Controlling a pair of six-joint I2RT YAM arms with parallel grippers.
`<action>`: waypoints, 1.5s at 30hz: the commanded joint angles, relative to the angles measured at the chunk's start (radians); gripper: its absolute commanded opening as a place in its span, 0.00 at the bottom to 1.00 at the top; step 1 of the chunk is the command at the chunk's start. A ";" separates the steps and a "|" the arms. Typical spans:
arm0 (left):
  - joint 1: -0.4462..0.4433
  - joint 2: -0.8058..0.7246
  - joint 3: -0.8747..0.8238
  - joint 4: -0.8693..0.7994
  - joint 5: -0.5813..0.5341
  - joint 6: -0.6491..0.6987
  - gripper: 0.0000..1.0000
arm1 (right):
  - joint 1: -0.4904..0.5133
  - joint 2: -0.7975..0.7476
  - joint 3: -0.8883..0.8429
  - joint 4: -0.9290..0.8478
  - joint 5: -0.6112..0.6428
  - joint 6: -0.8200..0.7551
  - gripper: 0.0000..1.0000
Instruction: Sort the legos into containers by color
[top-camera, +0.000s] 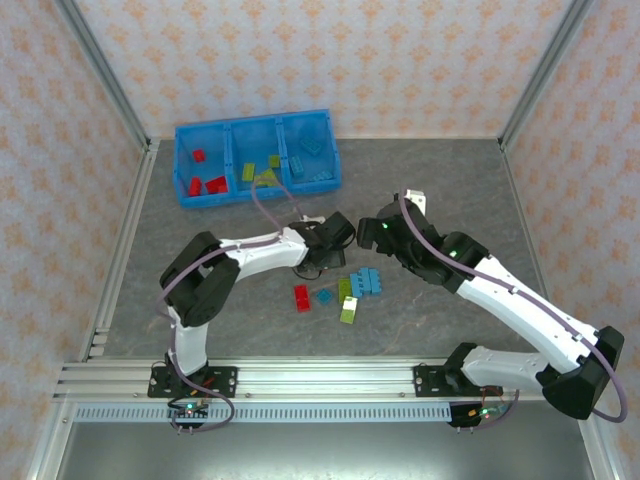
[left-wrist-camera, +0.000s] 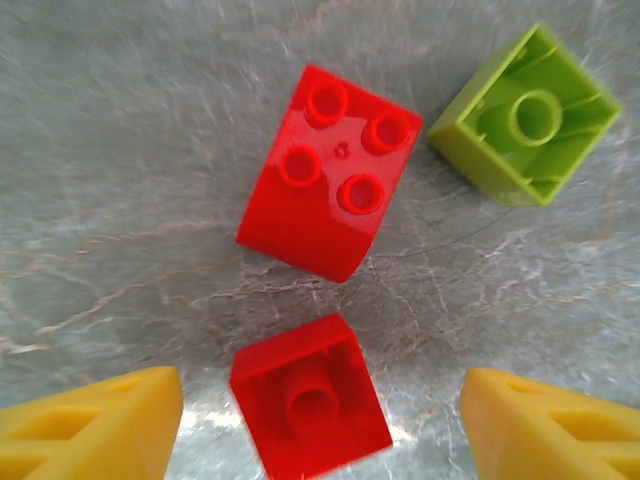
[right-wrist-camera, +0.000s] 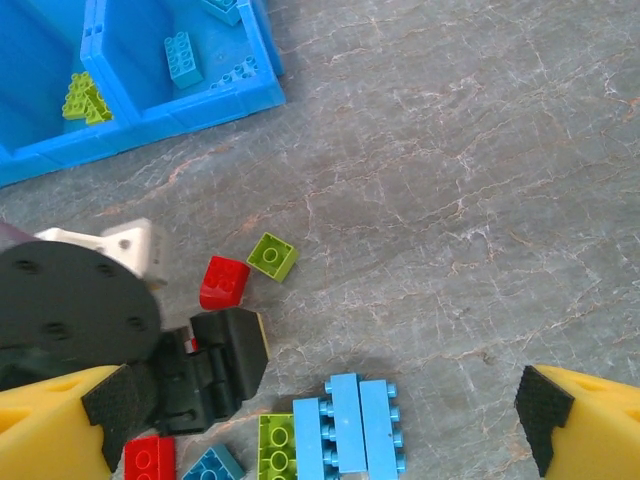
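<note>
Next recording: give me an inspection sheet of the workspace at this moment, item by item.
Surface: grey marbled table, flat.
Job's things: blue tray holds red, green and blue legos in separate compartments; loose legos lie between the arms.
Clutter: nothing seen.
Grippers: left gripper open astride an upturned red brick, not touching; right gripper open wide over blue bricks.
Cables: purple cable loops off the left arm near the tray front.
Surroundings: patterned walls, metal frame posts.
</note>
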 joint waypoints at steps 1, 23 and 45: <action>0.000 0.026 0.009 0.041 0.001 -0.031 0.69 | -0.001 -0.012 -0.019 -0.032 0.023 0.018 0.99; 0.172 -0.363 -0.001 -0.066 -0.200 0.215 0.25 | -0.001 0.006 -0.056 0.092 -0.265 0.038 0.97; 0.875 0.466 1.124 -0.390 0.081 0.371 0.34 | -0.001 -0.023 -0.061 0.043 -0.210 0.077 0.97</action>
